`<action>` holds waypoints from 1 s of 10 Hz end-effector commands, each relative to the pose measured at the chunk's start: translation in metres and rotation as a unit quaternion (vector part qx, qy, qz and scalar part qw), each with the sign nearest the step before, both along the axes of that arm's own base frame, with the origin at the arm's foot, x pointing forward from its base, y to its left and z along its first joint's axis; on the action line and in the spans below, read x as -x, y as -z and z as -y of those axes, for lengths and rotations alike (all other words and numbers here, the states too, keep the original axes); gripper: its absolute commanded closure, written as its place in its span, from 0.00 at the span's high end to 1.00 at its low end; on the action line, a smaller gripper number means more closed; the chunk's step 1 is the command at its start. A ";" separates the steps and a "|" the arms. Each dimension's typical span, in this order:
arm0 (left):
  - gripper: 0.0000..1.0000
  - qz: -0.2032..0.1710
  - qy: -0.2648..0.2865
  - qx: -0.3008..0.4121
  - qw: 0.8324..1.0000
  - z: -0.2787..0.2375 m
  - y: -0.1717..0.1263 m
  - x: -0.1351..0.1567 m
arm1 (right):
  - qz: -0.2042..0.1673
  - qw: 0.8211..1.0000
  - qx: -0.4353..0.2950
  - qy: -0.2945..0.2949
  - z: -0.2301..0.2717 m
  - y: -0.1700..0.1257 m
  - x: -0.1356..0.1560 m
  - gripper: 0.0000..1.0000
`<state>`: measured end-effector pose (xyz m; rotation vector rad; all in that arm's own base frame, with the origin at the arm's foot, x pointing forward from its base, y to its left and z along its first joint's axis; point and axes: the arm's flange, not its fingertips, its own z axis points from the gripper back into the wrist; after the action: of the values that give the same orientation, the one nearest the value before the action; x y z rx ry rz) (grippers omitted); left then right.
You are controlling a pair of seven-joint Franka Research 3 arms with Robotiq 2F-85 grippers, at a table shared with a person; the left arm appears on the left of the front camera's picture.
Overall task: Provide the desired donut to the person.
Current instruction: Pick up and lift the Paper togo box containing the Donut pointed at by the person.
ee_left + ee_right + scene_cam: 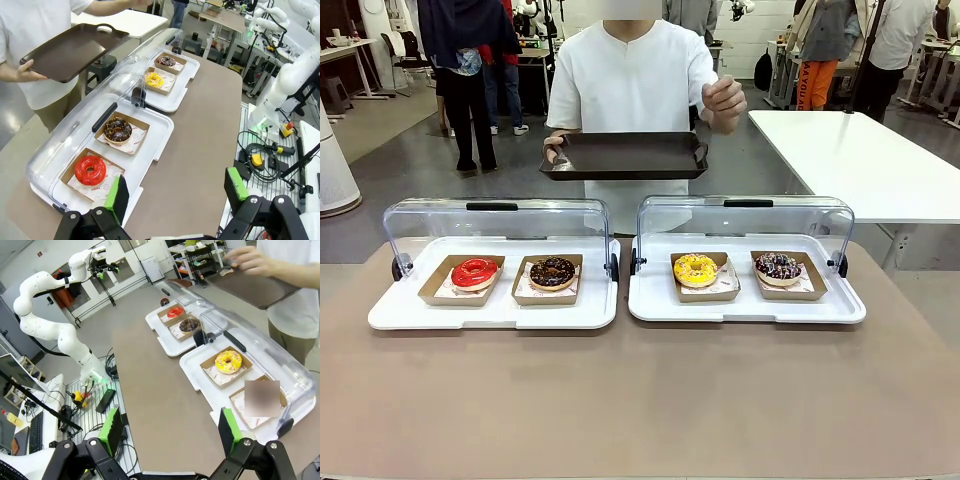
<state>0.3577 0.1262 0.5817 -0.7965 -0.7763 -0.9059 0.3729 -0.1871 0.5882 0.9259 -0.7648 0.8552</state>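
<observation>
Nothing had been delivered. The red donut (474, 272), chocolate donut (552, 272), yellow donut (696, 269) and sprinkled donut (779, 267) lay in the cases (495, 314). The left gripper (176, 192) and right gripper (170, 431) stood open and empty. The person (632, 80) held a bare tray (625, 155). Which donut was wanted could not be told.

Person (632, 80) in a white shirt is holding a dark tray (625, 155) level with one hand (554, 150), and the other hand (725, 97) is raised just above the tray's right end. On the brown table (640, 400) nearer than the tray are two white cases with their clear lids up. The left case (492, 312) has a red donut (474, 272) and a chocolate donut (552, 271). The right case (745, 308) has a yellow donut (696, 268) and a sprinkled donut (779, 266).
</observation>
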 end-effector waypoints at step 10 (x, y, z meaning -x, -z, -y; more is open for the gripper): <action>1.00 0.003 0.002 0.005 1.000 0.000 0.000 0.000 | 0.001 1.000 -0.004 -0.001 0.000 0.000 0.000 1.00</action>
<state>0.3577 0.1262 0.5817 -0.7965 -0.7761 -0.9058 0.3729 -0.1872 0.5882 0.9256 -0.7649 0.8549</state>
